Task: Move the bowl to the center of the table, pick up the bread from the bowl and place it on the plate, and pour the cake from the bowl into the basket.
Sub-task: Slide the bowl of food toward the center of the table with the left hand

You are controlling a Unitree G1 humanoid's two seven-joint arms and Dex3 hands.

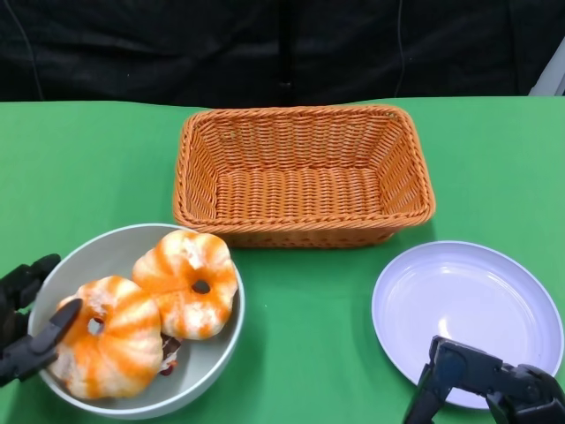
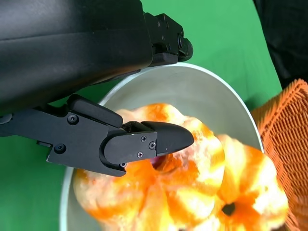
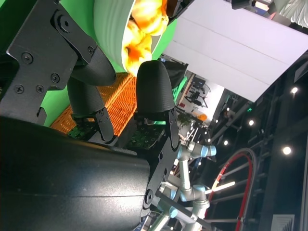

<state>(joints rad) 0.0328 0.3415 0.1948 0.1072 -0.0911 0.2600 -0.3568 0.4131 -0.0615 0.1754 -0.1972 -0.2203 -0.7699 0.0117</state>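
1. Covering the table (image 1: pixel 79 159) is a bright green cloth; behind its far edge hangs a dark backdrop (image 1: pixel 265 44).
2. The grey bowl (image 1: pixel 97 252) sits at the near left, holding two orange-and-white ring-shaped pastries (image 1: pixel 187 283).
3. The left hand (image 1: pixel 26 331) straddles the bowl's rim, one finger (image 2: pixel 163 139) over a pastry, others outside the wall.
4. The orange wicker basket (image 1: pixel 305 172) stands mid-table; the pale plate (image 1: pixel 468 314) lies near right.
5. The right hand (image 1: pixel 490 384) rests by the plate's near edge, fingers apart, holding nothing.
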